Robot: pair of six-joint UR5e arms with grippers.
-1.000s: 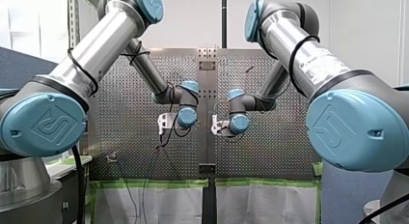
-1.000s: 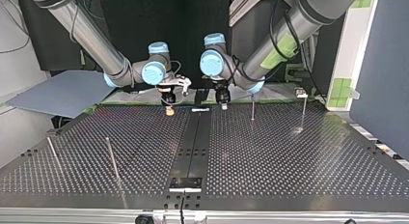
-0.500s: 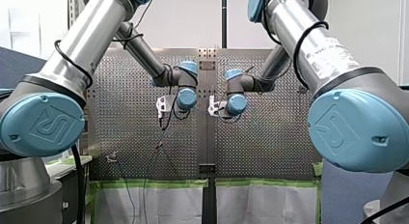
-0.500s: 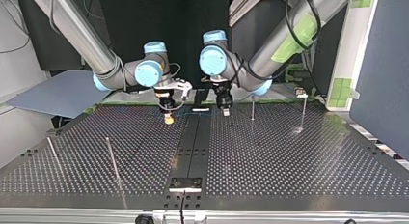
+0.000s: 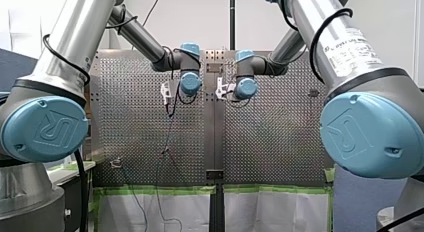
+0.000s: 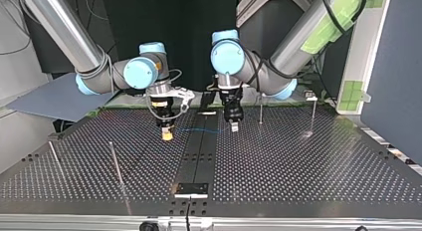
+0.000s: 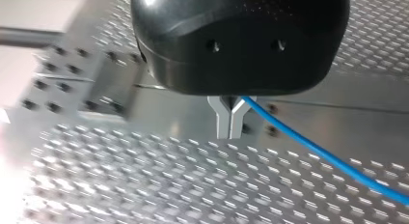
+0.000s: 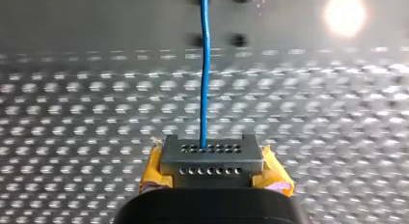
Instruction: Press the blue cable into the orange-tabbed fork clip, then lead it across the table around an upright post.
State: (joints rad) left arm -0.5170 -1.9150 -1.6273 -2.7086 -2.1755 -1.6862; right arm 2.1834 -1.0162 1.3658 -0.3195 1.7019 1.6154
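A thin blue cable (image 6: 203, 130) stretches just above the perforated table between my two grippers near the centre seam. In the left wrist view my left gripper (image 7: 230, 120) has its metal fingers shut on the blue cable (image 7: 328, 155), which runs off to one side over the plate. In the top view this left gripper (image 6: 234, 125) hangs right of the seam. My right gripper (image 8: 211, 159), with yellow pads (image 8: 276, 175), is shut on the cable (image 8: 204, 84), which leads straight ahead of it. The right gripper (image 6: 167, 135) shows left of the seam in the top view. I cannot make out an orange-tabbed clip.
Upright posts stand at the top view's right (image 6: 260, 111) (image 6: 313, 113) and at its left (image 6: 115, 162) (image 6: 54, 157). A small fitting (image 6: 311, 95) sits at the far right edge. A black plate (image 6: 191, 189) lies on the seam near the camera.
Both arms have carried the cable away from the table's far edge, towards the top view's camera. The grippers stand further apart and the blue cable shows stretched between them.
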